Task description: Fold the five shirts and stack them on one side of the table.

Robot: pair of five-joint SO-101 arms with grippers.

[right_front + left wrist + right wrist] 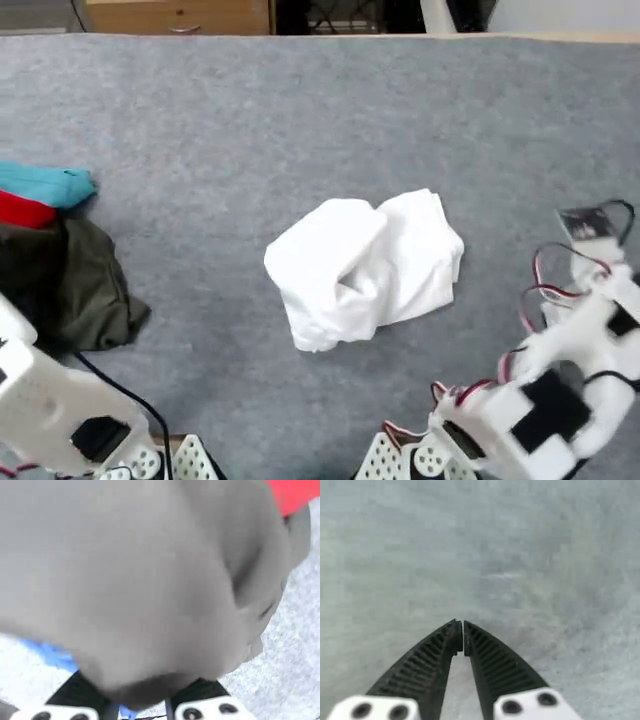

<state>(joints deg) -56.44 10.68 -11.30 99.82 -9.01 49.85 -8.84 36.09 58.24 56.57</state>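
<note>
High view: a white shirt (365, 268) lies loosely bundled near the middle of the grey bench (300, 110), apart from the rest. At the left edge a teal shirt (45, 183) lies next to a red shirt (22, 210), and a dark shirt (75, 285) spreads out just beside them on the near side. The left arm (55, 410) sits at the near left corner, by the dark shirt. The right arm (545, 400) sits at the near right, well apart from the white shirt.

Left wrist view: the dark shirt (150, 580) hangs close over the left gripper (142, 705) and hides its tips, so I cannot tell whether it is open or closed. The red shirt (292, 495) peeks out beyond the dark one, with bare bench (295, 670) alongside.

Right wrist view: the right gripper (460, 630) is closed, tips together with nothing between them, over bare bench (485, 545).
</note>
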